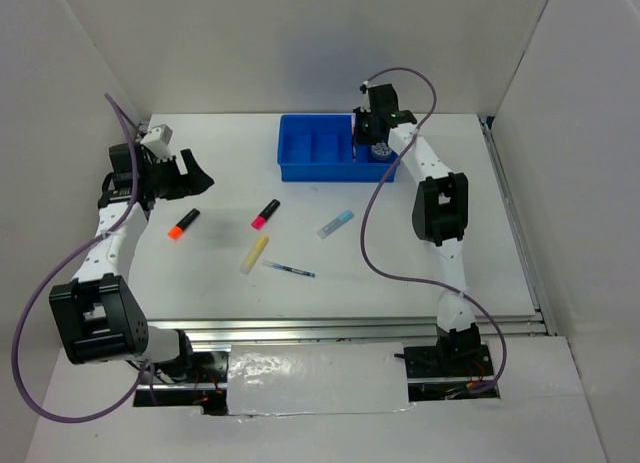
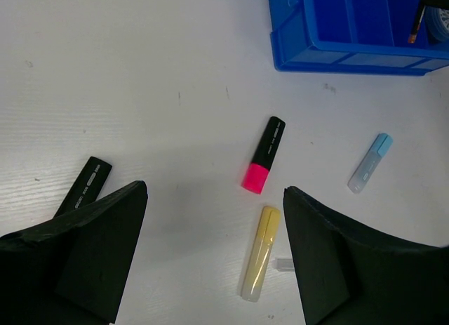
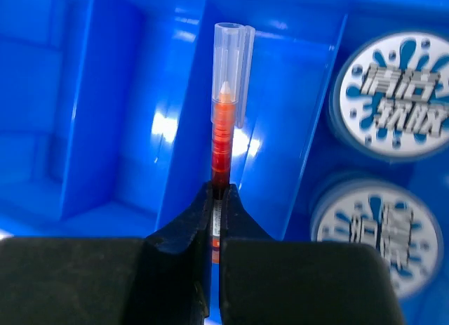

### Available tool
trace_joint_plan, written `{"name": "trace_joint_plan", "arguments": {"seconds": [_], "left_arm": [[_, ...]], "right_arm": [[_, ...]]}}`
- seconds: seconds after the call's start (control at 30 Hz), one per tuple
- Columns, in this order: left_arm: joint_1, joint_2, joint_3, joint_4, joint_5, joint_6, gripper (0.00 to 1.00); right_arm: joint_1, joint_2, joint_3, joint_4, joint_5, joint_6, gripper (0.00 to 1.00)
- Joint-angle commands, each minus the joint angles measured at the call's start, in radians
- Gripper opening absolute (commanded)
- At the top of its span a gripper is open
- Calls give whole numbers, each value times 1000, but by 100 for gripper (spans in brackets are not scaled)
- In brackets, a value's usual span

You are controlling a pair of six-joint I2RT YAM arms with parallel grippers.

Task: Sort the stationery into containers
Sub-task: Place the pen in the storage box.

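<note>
My right gripper (image 3: 217, 199) is shut on a thin red pen (image 3: 223, 128) with a clear cap, held over a narrow compartment of the blue tray (image 3: 105, 93). Two blue-and-white rolls (image 3: 393, 93) lie in the compartment to its right. My left gripper (image 2: 214, 255) hangs open above the table with nothing between its fingers. Below it lie a pale yellow highlighter (image 2: 260, 252), a pink one (image 2: 263, 154) and a light blue one (image 2: 370, 163). The orange highlighter (image 1: 182, 224) lies just near of the left gripper (image 1: 195, 175). A thin blue pen (image 1: 288, 270) lies near the yellow highlighter (image 1: 254, 254).
The blue tray (image 1: 300, 173) stands at the back middle of the white table, with the right gripper (image 1: 368, 133) above its right end. White walls enclose the table on three sides. A metal rail runs along the near edge.
</note>
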Motion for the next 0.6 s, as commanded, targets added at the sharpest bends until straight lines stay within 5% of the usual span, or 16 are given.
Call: {"name": "trace_joint_plan", "arguments": {"seconds": [0.0, 0.17, 0.37, 0.57], "left_arm": [[5, -47, 2, 11, 5, 38, 91], [16, -39, -6, 12, 1, 36, 91], [14, -15, 4, 21, -4, 22, 91], [23, 8, 51, 15, -2, 19, 91]], "right_arm": [[10, 11, 107, 124, 26, 22, 0], [16, 45, 103, 131, 22, 24, 6], [18, 51, 80, 124, 36, 41, 54], [18, 10, 55, 98, 29, 50, 56]]}}
